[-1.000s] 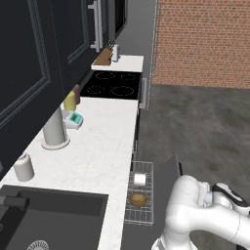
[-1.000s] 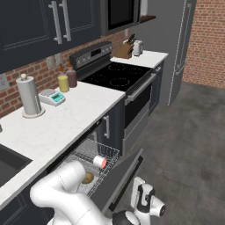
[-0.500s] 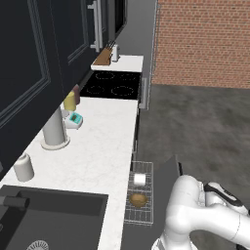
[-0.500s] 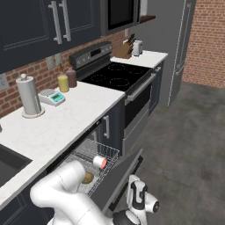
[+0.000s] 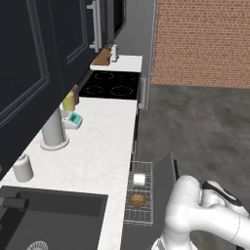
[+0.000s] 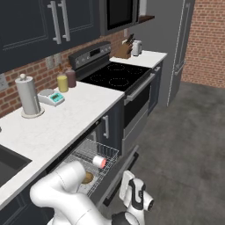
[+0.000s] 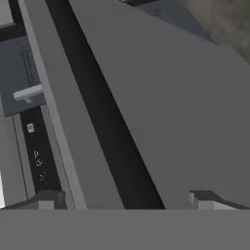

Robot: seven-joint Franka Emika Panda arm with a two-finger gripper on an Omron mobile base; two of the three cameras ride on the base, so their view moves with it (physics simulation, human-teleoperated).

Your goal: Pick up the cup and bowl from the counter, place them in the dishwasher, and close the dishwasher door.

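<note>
The dishwasher [image 6: 94, 169] stands open below the counter [image 6: 66, 121], with its wire rack [image 5: 141, 193] pulled out and its door [image 6: 116, 178] hanging partly lowered beside the rack. The cup [image 6: 99, 161] lies on its side in the rack, red-pink end turned outward; in the left base view it appears as a white block [image 5: 139, 179] toward the far end of the rack. The bowl [image 5: 138, 200] sits in the same rack, just beside the cup on the near side, and in the right base view it is partly hidden behind the white arm [image 6: 88, 178]. The gripper [image 6: 131, 190] is low at the outer side of the door, close to its edge, well below counter height. In the hand view the two fingertips [image 7: 207, 201] stand far apart at the bottom corners, so the jaws are spread wide with nothing between them, and the broad grey face of the door [image 7: 166, 107] slants across the frame directly ahead. On the counter a paper towel roll [image 6: 29, 96] stands upright near the brick wall, with a small scale [image 6: 51, 97] beside it and a yellow jar [image 6: 63, 82] next to a brown jar [image 6: 70, 78] further along. The black cooktop [image 6: 116, 74] lies beyond them, and a knife block [image 6: 125, 49] stands on the far counter section. A black sink [image 5: 46, 222] occupies the near end of the counter, with a white jar [image 5: 22, 167] beside it.
</note>
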